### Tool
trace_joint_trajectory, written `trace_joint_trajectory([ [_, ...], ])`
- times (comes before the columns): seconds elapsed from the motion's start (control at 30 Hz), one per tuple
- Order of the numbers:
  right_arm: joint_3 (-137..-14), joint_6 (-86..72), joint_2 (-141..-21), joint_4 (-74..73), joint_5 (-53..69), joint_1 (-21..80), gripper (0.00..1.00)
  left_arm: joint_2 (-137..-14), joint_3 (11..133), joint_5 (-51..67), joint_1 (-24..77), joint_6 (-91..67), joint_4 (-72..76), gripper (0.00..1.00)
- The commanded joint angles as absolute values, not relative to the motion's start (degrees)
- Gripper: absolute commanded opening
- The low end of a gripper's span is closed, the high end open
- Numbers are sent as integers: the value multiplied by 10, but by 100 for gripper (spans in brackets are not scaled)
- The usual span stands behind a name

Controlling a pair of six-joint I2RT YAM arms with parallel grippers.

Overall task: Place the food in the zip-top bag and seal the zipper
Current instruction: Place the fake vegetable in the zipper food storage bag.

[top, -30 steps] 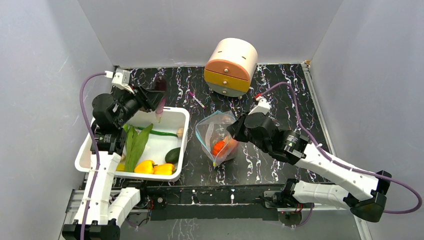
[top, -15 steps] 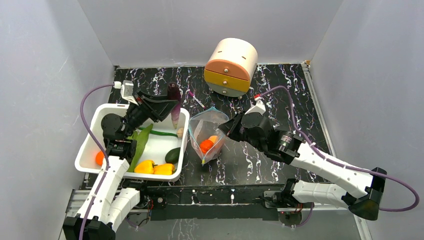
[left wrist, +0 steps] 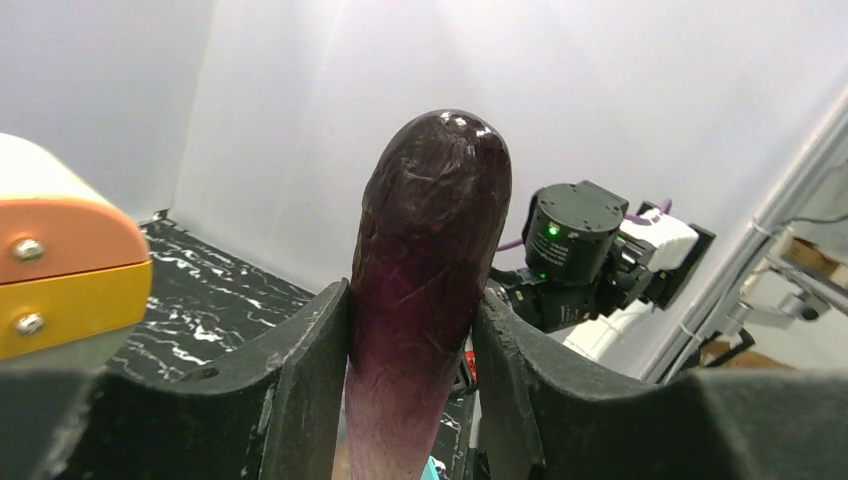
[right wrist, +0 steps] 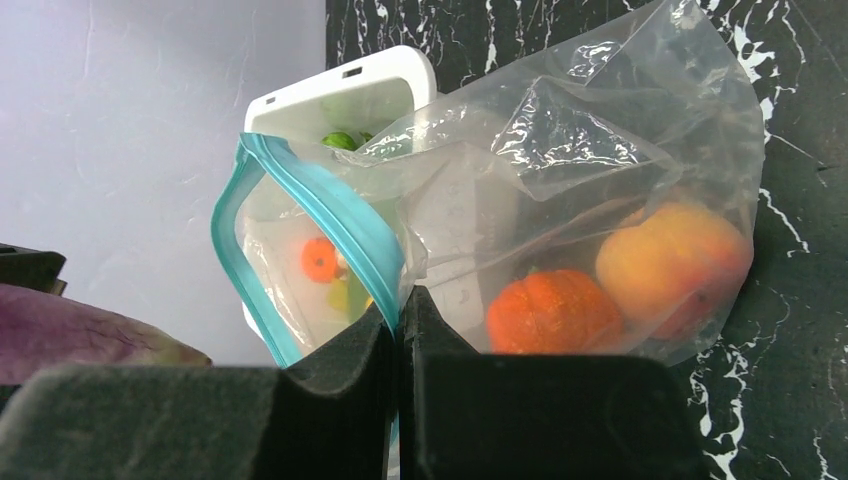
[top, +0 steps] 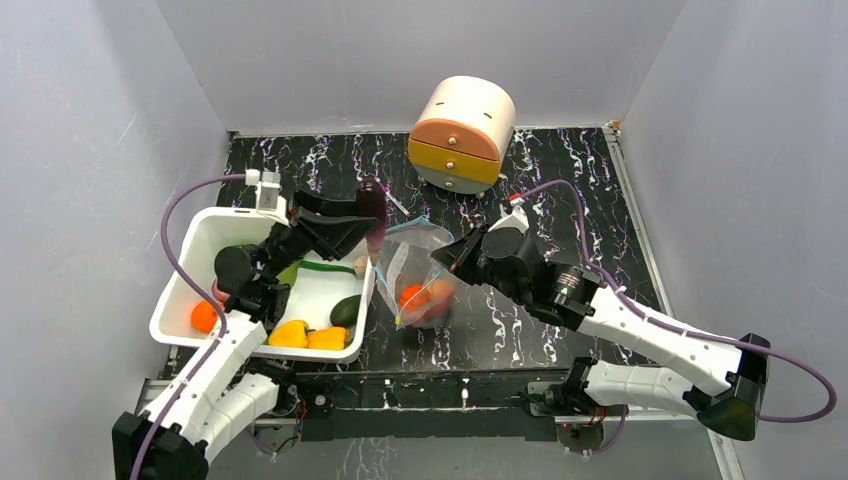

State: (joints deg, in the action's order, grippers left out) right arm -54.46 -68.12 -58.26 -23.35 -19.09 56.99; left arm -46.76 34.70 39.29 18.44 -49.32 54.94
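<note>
My left gripper (top: 366, 226) is shut on a purple eggplant (top: 373, 208), which hangs narrow end down just left of the zip-top bag (top: 418, 262); the wrist view shows the eggplant (left wrist: 430, 240) clamped between both fingers. My right gripper (top: 441, 257) is shut on the bag's blue-green zipper rim (right wrist: 335, 215) and holds the mouth open toward the tub. An orange fruit (right wrist: 555, 310) and a peach-coloured fruit (right wrist: 672, 262) lie inside the bag (right wrist: 610, 140). The yellow zipper piece is visible.
The white tub (top: 198, 243) at the left holds yellow peppers (top: 308, 336), an orange fruit (top: 203, 316), a dark green piece (top: 346, 310) and a green leaf partly under my arm. A round orange drawer unit (top: 462, 130) stands at the back.
My left arm has carried the eggplant rightward from over the tub's back edge to the bag's mouth. My right gripper has drawn the bag left, toward the tub.
</note>
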Motion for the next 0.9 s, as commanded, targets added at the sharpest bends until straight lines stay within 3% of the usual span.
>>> trace_joint_trajectory([
  [0.0,-540,-704,-574,-179,-188,572,0,-493,343,375,247,-441,641,24],
  [0.27,-536,-708,-563,-166,-170,572,0,-540,344,367,362,-264,621,23],
  [0.87,-524,-715,-533,-155,-163,572,0,-563,277,373,374,-158,649,24],
])
